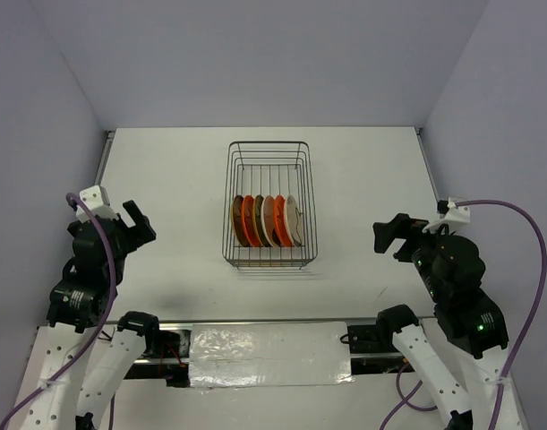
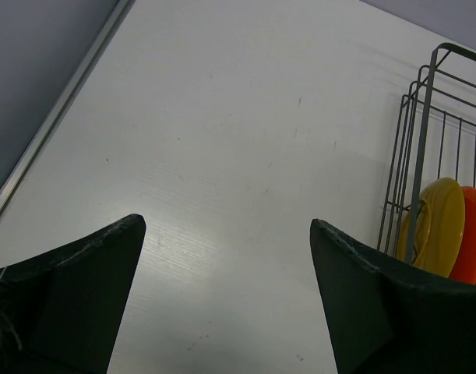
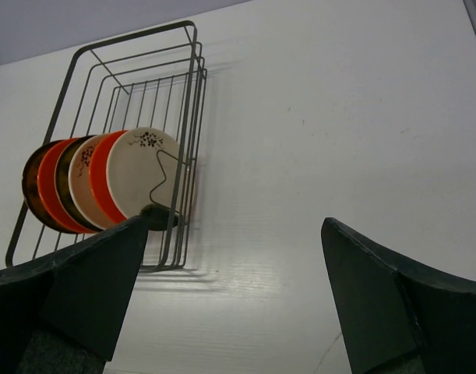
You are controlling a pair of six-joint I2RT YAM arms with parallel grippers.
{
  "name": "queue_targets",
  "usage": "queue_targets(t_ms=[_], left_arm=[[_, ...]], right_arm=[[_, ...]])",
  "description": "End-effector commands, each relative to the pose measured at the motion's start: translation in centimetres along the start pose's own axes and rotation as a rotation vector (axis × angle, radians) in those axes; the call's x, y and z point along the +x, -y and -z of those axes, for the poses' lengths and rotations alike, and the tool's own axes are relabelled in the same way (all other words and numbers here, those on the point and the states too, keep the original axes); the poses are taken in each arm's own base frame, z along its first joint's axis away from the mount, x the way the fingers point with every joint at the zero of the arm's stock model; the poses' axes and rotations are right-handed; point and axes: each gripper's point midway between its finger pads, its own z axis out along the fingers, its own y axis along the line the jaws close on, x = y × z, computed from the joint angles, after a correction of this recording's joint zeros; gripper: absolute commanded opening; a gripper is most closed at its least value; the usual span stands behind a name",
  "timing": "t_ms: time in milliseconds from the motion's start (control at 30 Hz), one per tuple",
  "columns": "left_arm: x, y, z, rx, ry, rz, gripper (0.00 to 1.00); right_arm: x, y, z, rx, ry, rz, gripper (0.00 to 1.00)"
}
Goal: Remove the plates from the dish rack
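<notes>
The dark wire dish rack [image 1: 271, 154] stands mid-table. Several plates [image 1: 267, 220] stand upright in a row in its near half: brown-yellow, orange and cream ones. My left gripper [image 1: 139, 224] is open and empty, well left of the rack. My right gripper [image 1: 391, 235] is open and empty, well right of the rack. The left wrist view shows the rack's corner [image 2: 424, 117] with a yellow plate [image 2: 440, 226] and an orange plate [image 2: 471, 234]. The right wrist view shows the rack [image 3: 136, 70] and a cream plate [image 3: 140, 179] nearest me.
The white table [image 1: 371, 170] has a raised metal edge on the left [image 1: 103, 157] and right [image 1: 425, 152]. Grey walls enclose the back and sides. The arm bases and a taped rail [image 1: 269, 345] lie at the near edge.
</notes>
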Motion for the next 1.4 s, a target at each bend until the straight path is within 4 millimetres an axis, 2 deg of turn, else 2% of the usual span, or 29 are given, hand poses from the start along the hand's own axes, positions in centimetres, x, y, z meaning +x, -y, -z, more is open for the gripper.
queue_targets(t_ms=[0, 67, 133, 200, 267, 300, 333, 367, 400, 433, 467, 500, 533, 567, 600, 633, 667, 700, 733, 967, 1133, 1267, 1333, 1367], left_arm=[[-0.8, 0.5, -0.1, 0.021, 0.030, 0.013, 0.99], [-0.9, 0.4, -0.1, 0.013, 0.032, 0.018, 0.99], [-0.8, 0.5, -0.2, 0.014, 0.029, 0.015, 0.99], [-0.7, 0.6, -0.3, 0.018, 0.023, 0.011, 0.99], [-0.5, 0.6, -0.5, 0.013, 0.015, 0.008, 1.00], [-0.5, 0.6, -0.5, 0.010, 0.010, 0.008, 0.99], [-0.4, 0.6, -0.7, 0.004, 0.005, 0.007, 1.00], [-0.3, 0.4, -0.7, -0.007, 0.002, 0.006, 0.99], [-0.2, 0.4, -0.9, -0.014, -0.007, 0.004, 1.00], [-0.1, 0.3, -1.0, -0.018, -0.013, 0.002, 0.99], [-0.1, 0.3, -1.0, -0.023, -0.015, 0.002, 1.00], [0.0, 0.4, -1.1, -0.020, -0.022, -0.004, 1.00], [0.0, 0.5, -1.2, -0.013, -0.025, -0.009, 0.99], [0.1, 0.7, -1.3, -0.006, -0.026, -0.012, 0.99], [0.2, 0.9, -1.3, 0.007, -0.034, -0.018, 0.99], [0.3, 1.0, -1.4, 0.009, -0.036, -0.020, 1.00], [0.3, 1.1, -1.4, 0.011, -0.040, -0.021, 0.99], [0.4, 1.1, -1.5, 0.012, -0.042, -0.024, 0.99], [0.5, 1.2, -1.5, 0.020, -0.045, -0.025, 0.99], [0.6, 1.9, -1.6, 0.057, -0.054, -0.039, 0.99], [0.6, 2.1, -1.5, 0.064, -0.055, -0.041, 0.99], [0.7, 2.2, -1.5, 0.074, -0.054, -0.043, 1.00], [0.7, 2.2, -1.4, 0.076, -0.054, -0.043, 0.99], [0.7, 2.3, -1.4, 0.078, -0.054, -0.044, 1.00]], right_arm=[[-1.5, -0.1, 0.9, -0.002, 0.061, -0.026, 1.00], [-1.8, -1.1, 0.9, -0.068, 0.095, -0.031, 1.00], [-1.9, -4.2, 1.0, -0.241, 0.102, -0.036, 1.00], [-2.1, -7.3, 0.0, -0.398, 0.105, -0.075, 1.00], [-2.4, -9.2, -1.2, -0.467, 0.055, -0.091, 1.00], [-0.9, -10.3, -3.8, -0.468, -0.070, -0.119, 1.00], [-0.6, -10.9, -4.9, -0.460, -0.110, -0.128, 1.00], [-1.4, -11.8, -5.6, -0.444, -0.112, -0.127, 1.00], [0.4, -12.6, -8.2, -0.367, -0.179, -0.106, 1.00], [0.9, -13.4, -9.1, -0.339, -0.207, -0.085, 1.00], [0.4, -14.3, -9.6, -0.308, -0.225, -0.065, 1.00], [2.6, -14.9, -11.8, -0.250, -0.304, -0.030, 1.00], [3.2, -15.8, -12.3, -0.234, -0.323, -0.005, 1.00], [3.0, -16.7, -12.8, -0.234, -0.330, 0.000, 0.99], [3.6, -17.1, -13.5, -0.224, -0.346, 0.007, 0.95], [4.9, -17.6, -14.5, -0.204, -0.374, 0.022, 0.86], [5.4, -17.7, -15.0, -0.192, -0.377, 0.022, 0.78], [5.8, -17.8, -15.4, -0.179, -0.381, 0.022, 0.61], [6.7, -17.7, -16.1, -0.162, -0.394, 0.029, 0.55], [12.1, -18.7, -18.7, -0.165, -0.505, 0.055, 0.48], [14.0, -18.0, -19.8, -0.114, -0.529, 0.067, 0.42], [15.7, -17.4, -20.4, -0.081, -0.559, 0.071, 0.30], [15.8, -17.7, -20.3, -0.090, -0.561, 0.061, 0.24], [15.6, -18.0, -20.1, -0.102, -0.558, 0.049, 0.17]])
